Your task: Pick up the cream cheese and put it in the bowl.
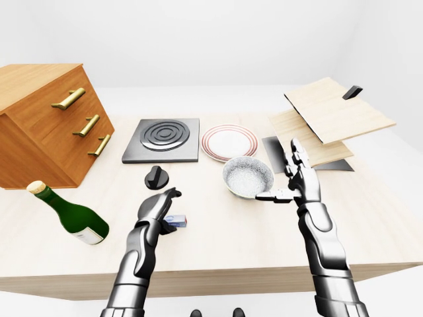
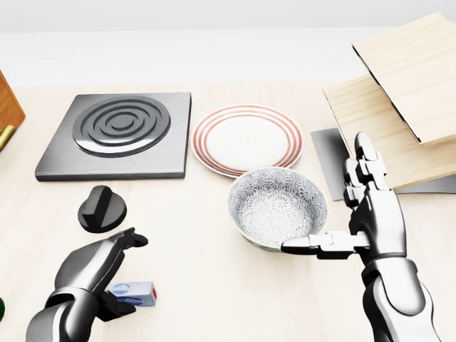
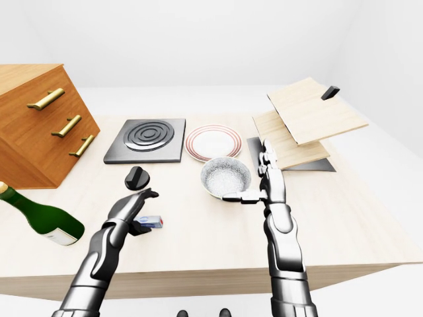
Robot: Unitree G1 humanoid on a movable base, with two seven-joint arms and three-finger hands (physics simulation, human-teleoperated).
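A pale wooden table carried everything. On it, at the left of the left-eye view, stood a wooden drawer chest with brass handles, and below it a green bottle stood upright. Toward the middle sat a dark burner plate, a black knob, a red-rimmed plate and a patterned bowl. A small cream cheese box lay near the table's lower edge. At the right, light wooden boards rested over a grey sheet.
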